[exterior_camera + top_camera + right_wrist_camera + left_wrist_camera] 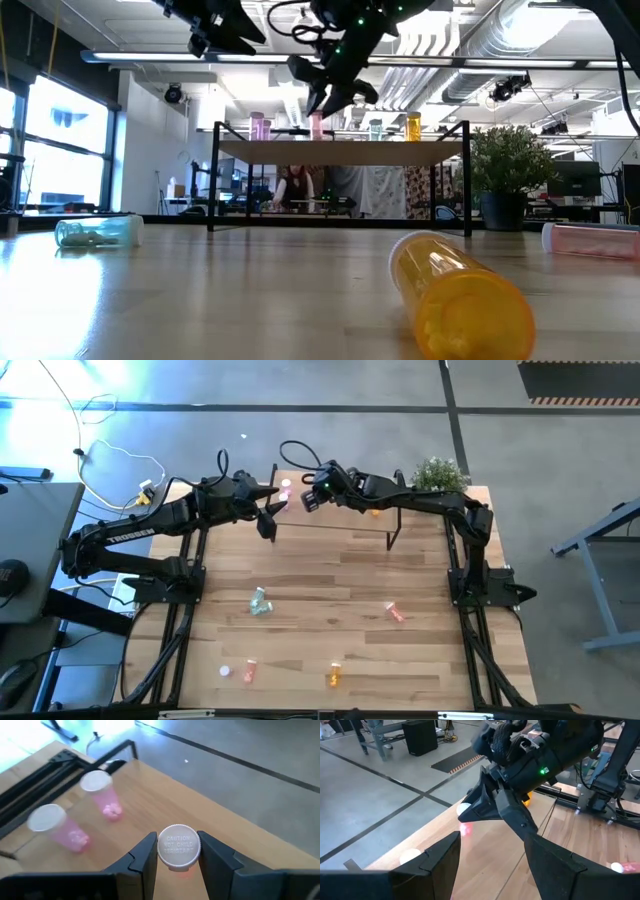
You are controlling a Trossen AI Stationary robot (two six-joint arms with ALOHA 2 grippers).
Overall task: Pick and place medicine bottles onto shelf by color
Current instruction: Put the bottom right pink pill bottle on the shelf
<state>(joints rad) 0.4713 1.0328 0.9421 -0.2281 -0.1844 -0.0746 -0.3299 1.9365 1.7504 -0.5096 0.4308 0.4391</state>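
Observation:
My right gripper is shut on a pink medicine bottle over the shelf, a little left of its middle. Two pink bottles stand upright on the shelf beside it. A pale green bottle and an orange one stand farther to the right. My left gripper hangs open and holds nothing, just left of the shelf and facing the right gripper. Several bottles lie on the tabletop: pale green, salmon, pink and orange. My right gripper pinches the bottle's white cap between its two fingers, one on each side of the cap. The fingers slant down from the table's right. The bottle hangs upright below them, and I cannot tell whether its bottom rests on the shelf.
A potted plant stands at the shelf's far right end. The shelf's black legs rise from the tabletop. The lying orange bottle is close to the near edge. Bare wood lies in the table's middle.

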